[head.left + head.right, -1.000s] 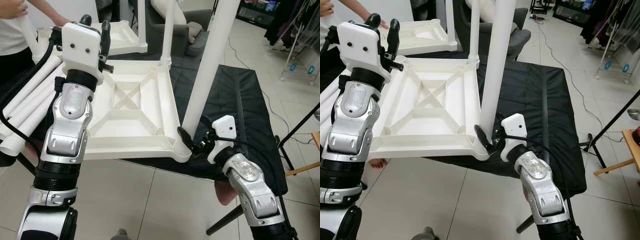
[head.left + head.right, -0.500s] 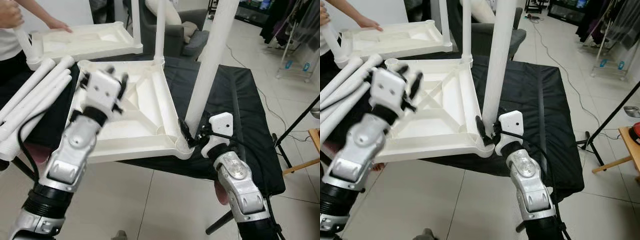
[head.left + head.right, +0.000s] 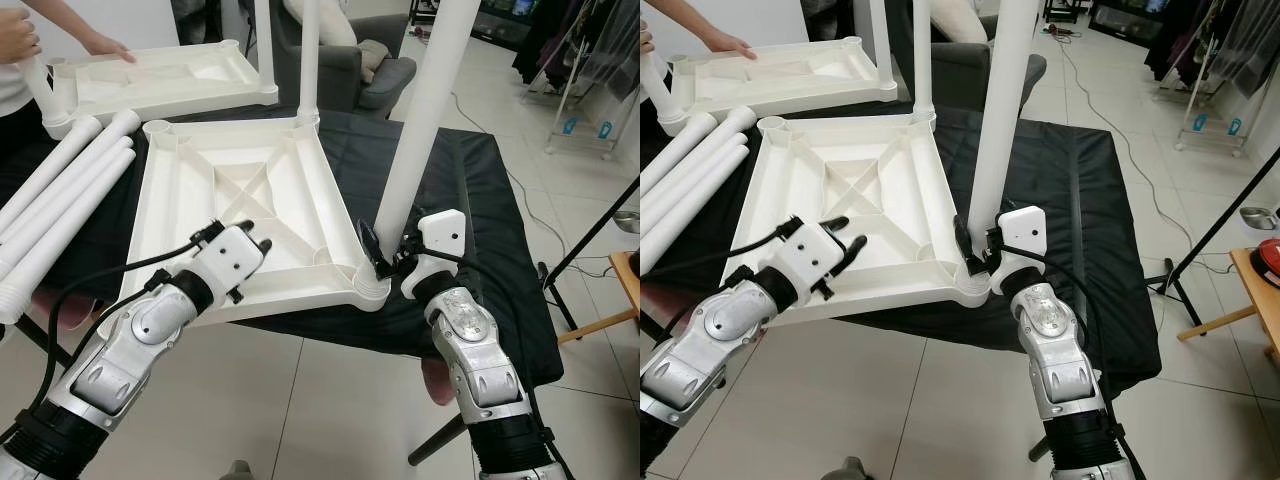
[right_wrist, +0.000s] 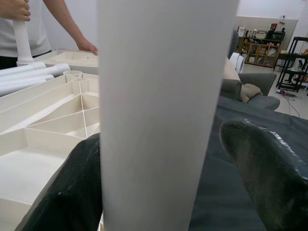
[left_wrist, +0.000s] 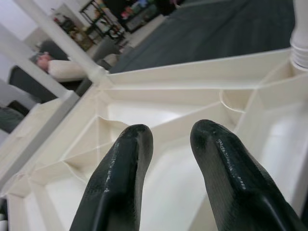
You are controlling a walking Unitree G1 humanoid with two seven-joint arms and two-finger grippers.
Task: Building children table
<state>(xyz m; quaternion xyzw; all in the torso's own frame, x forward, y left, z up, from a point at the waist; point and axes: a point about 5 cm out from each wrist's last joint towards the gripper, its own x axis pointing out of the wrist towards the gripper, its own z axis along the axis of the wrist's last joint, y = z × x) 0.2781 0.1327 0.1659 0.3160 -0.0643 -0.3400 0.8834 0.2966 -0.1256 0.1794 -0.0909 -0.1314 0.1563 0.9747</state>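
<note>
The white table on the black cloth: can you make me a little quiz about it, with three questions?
1. True or false: the tabletop lies upside down, ribs facing up.
2. Which gripper is at the base of the upright table leg?
A. left gripper
B. right gripper
3. Fill in: the loose legs lie on the robot's ____ side.

Key: 1 true; 2 B; 3 left.
</note>
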